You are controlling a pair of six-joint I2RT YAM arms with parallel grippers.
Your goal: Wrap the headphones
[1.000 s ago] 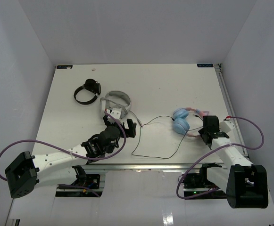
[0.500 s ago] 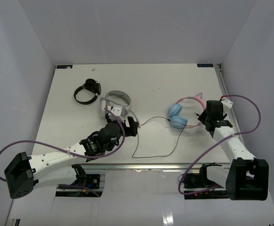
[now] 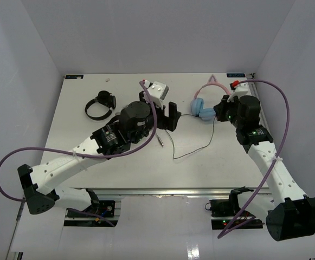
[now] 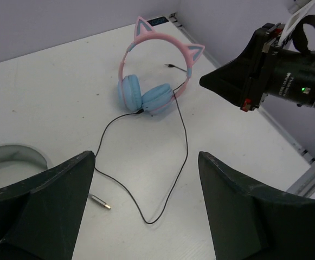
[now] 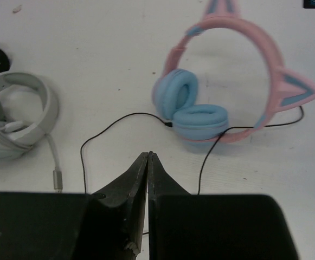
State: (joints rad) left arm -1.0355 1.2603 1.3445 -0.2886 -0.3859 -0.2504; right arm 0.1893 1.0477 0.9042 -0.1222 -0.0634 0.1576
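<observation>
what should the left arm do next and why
Probably lower the left gripper, which is open, onto the loose plug end of the cable and close; the cable trails unwound from the headphones, and the right gripper is shut on nothing.

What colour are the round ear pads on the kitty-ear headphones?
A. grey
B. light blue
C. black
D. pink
B: on the headphones, both round ear cups are light blue, and only the cat-eared headband is pink.
</observation>
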